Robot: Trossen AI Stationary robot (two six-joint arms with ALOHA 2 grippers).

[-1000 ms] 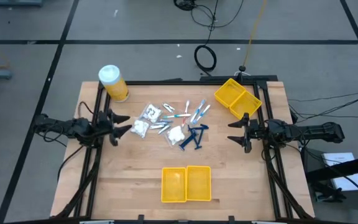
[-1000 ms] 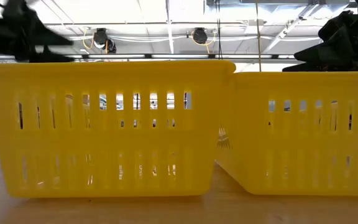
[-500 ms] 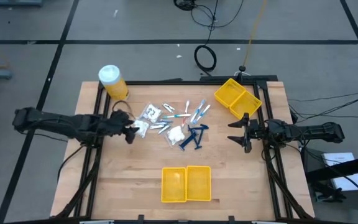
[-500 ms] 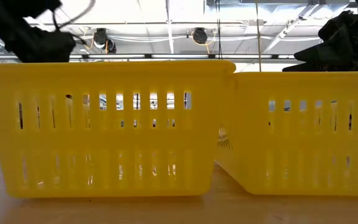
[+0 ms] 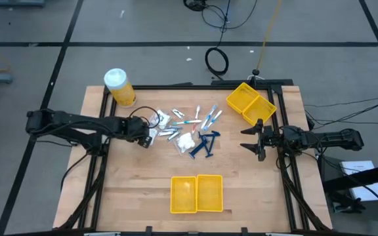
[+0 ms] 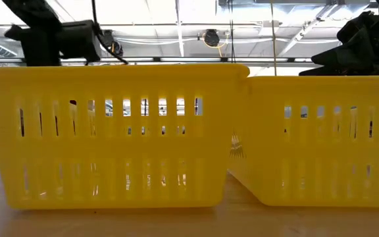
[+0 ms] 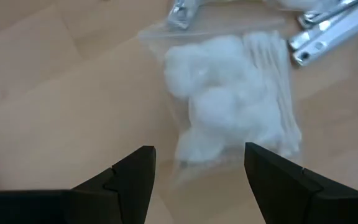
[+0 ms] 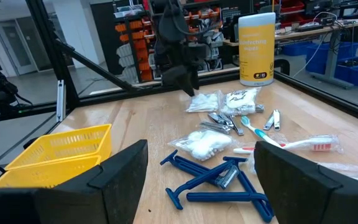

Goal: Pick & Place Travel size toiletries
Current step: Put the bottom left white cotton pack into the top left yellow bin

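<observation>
From my seat: wooden worktop point(image 5: 143, 190) on grey floor. The toiletries point(image 5: 188, 130) are scattered just past the near yellow bin point(image 5: 196, 194). Left tool point(image 5: 147, 136) gapes over a cotton packet point(image 7: 229, 118); right tool point(image 5: 253, 139) idles open beside them.

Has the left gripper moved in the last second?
Yes. In the high view the left gripper has tipped to point down and dropped nearly in place at the left of the toiletries, and now hangs open over a clear packet of white cotton.

Two dark, slender jointed arms; matte black left gripper point(image 7: 194, 177) and right gripper point(image 8: 197, 171), each with wedge-shaped fingers.
</observation>
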